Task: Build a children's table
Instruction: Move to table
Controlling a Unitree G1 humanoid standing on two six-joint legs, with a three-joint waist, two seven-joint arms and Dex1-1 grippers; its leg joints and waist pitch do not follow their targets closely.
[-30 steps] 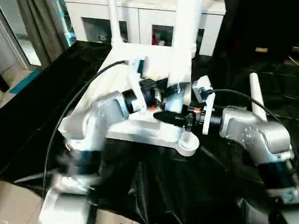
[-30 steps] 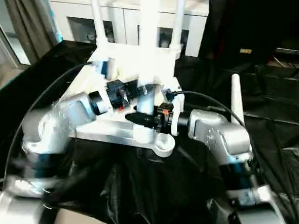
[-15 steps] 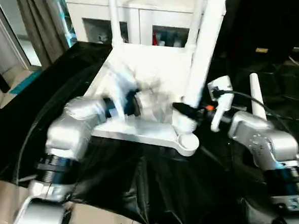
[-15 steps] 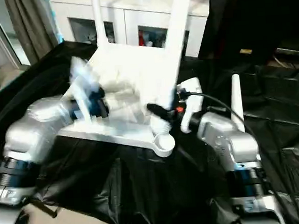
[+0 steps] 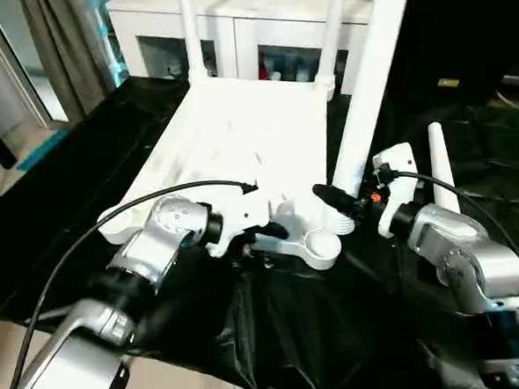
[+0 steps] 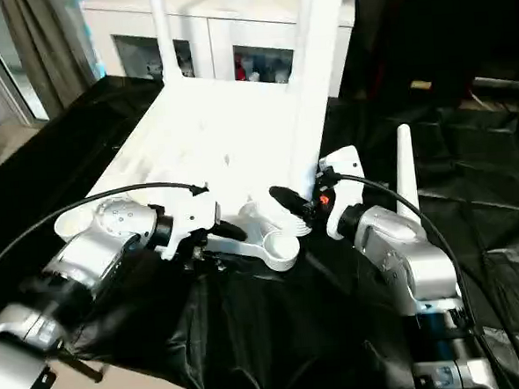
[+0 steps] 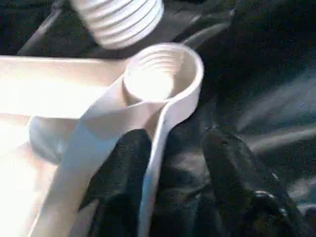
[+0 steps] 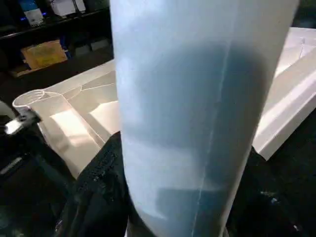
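Observation:
The white table top (image 5: 238,134) lies upside down on a black sheet, with two legs (image 5: 186,31) standing in its far corner sockets. My right gripper (image 5: 341,203) is shut on a third white leg (image 5: 368,91), which leans up and away. Its threaded end (image 7: 118,19) hangs just above and beside the near right corner socket (image 7: 163,74). My left gripper (image 5: 271,233) is open at the near rim next to that socket. One of its fingers (image 7: 118,168) lies inside the rim and the other stands outside over the sheet.
A fourth leg (image 5: 440,170) sticks up from the sheet to the right of my right arm. A white cabinet (image 5: 232,29) stands behind the table top. The black sheet (image 5: 294,333) hangs over the near edge, with a curtain (image 5: 65,48) and tiled floor at left.
My left gripper has drawn back from the leg over the table top to the near rim by the socket. The right gripper has carried the leg right, leaning it more.

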